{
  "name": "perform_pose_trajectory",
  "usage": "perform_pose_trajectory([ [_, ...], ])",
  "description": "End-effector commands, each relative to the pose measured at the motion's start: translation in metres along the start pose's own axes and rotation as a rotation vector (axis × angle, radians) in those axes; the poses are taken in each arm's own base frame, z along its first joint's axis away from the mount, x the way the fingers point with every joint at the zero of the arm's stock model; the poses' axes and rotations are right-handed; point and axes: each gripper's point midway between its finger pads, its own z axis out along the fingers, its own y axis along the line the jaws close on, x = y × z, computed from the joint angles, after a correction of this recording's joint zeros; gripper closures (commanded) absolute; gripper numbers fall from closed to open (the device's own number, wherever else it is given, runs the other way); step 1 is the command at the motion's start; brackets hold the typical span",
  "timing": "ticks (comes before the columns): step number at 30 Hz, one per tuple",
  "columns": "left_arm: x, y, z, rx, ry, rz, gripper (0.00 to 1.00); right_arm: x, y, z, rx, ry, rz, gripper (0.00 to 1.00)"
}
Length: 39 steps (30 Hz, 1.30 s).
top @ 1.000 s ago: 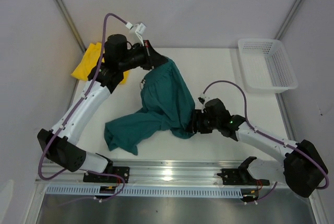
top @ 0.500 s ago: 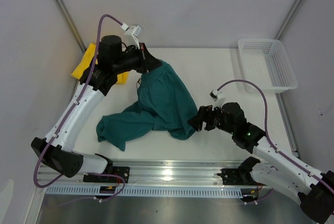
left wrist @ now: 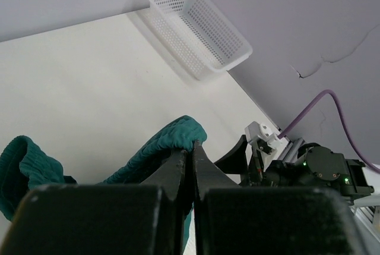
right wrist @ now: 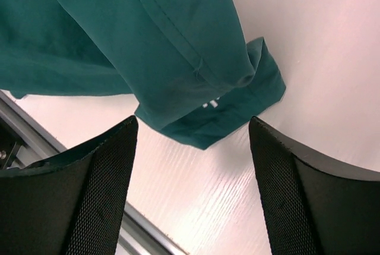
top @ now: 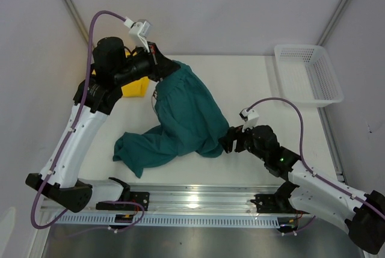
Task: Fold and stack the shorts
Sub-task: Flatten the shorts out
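The dark teal green shorts point(top: 183, 116) hang from my left gripper point(top: 163, 68), which is shut on their ribbed waistband point(left wrist: 172, 139) at the back left and holds it above the table. The legs trail down and spread on the table, one toward the front left point(top: 141, 150). My right gripper point(top: 230, 142) is open and empty, just right of the lower right leg hem point(right wrist: 219, 121), which lies flat between its fingertips' line of sight. The bright yellow shorts point(top: 133, 86) lie at the back left, mostly hidden behind my left arm.
A white plastic mesh basket point(top: 308, 74) stands at the back right corner, also in the left wrist view point(left wrist: 199, 26). The metal rail point(top: 192, 201) runs along the table's front edge. Grey walls close in left, back and right.
My left gripper has lifted the waistband up and to the left. My right gripper has opened wider and risen a little beside the leg hem; the front left leg slid slightly.
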Motion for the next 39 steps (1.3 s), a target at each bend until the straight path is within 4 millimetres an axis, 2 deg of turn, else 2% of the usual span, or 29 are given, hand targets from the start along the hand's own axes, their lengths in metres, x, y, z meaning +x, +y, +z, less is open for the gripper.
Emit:
perform_pose_trajectory([
  [1, -0.026, -0.020, -0.018, 0.042, -0.073, 0.062, 1.00, -0.033, 0.003, 0.005, 0.000, -0.140, -0.062, 0.23],
  [6, -0.030, -0.023, -0.021, 0.044, -0.075, 0.078, 1.00, -0.046, 0.010, 0.008, -0.040, -0.175, -0.125, 0.25],
  [12, -0.026, -0.021, -0.020, 0.042, -0.057, 0.087, 1.00, -0.043, 0.004, 0.017, -0.064, -0.144, -0.155, 0.30],
  [18, -0.027, -0.022, -0.021, 0.047, -0.058, 0.093, 1.00, -0.047, -0.007, 0.020, -0.097, -0.141, -0.150, 0.30],
  [23, -0.026, -0.022, -0.020, 0.047, -0.054, 0.094, 1.00, -0.047, -0.002, 0.023, -0.189, -0.128, -0.157, 0.31],
  [24, -0.026, -0.022, -0.020, 0.046, -0.052, 0.093, 1.00, -0.048, 0.005, 0.021, -0.234, -0.131, -0.146, 0.31],
  [25, -0.026, -0.021, -0.020, 0.044, -0.051, 0.092, 1.00, -0.051, 0.003, 0.019, -0.245, -0.141, -0.126, 0.31],
  [26, -0.025, -0.021, -0.020, 0.044, -0.050, 0.092, 1.00, -0.043, 0.000, 0.017, -0.258, -0.131, -0.100, 0.31],
  [27, -0.025, -0.020, -0.020, 0.040, -0.048, 0.091, 1.00, -0.047, 0.006, 0.010, -0.300, -0.152, -0.057, 0.32],
  [29, -0.024, -0.020, -0.020, 0.038, -0.048, 0.091, 1.00, -0.046, -0.006, 0.005, -0.279, -0.168, 0.019, 0.32],
  [30, -0.022, -0.019, -0.020, 0.037, -0.044, 0.089, 1.00, -0.035, -0.005, 0.001, -0.310, -0.162, 0.047, 0.33],
  [32, -0.022, -0.018, -0.021, 0.029, -0.047, 0.090, 1.00, -0.034, -0.010, -0.006, -0.300, -0.176, 0.145, 0.34],
  [34, -0.021, -0.017, -0.021, 0.028, -0.044, 0.089, 1.00, -0.024, -0.011, -0.010, -0.313, -0.170, 0.204, 0.35],
  [37, -0.024, -0.018, -0.022, 0.025, -0.052, 0.091, 1.00, -0.014, -0.021, -0.007, -0.267, -0.132, 0.283, 0.38],
  [39, -0.024, -0.018, -0.022, 0.024, -0.053, 0.092, 1.00, -0.012, -0.031, -0.002, -0.221, -0.101, 0.338, 0.44],
])
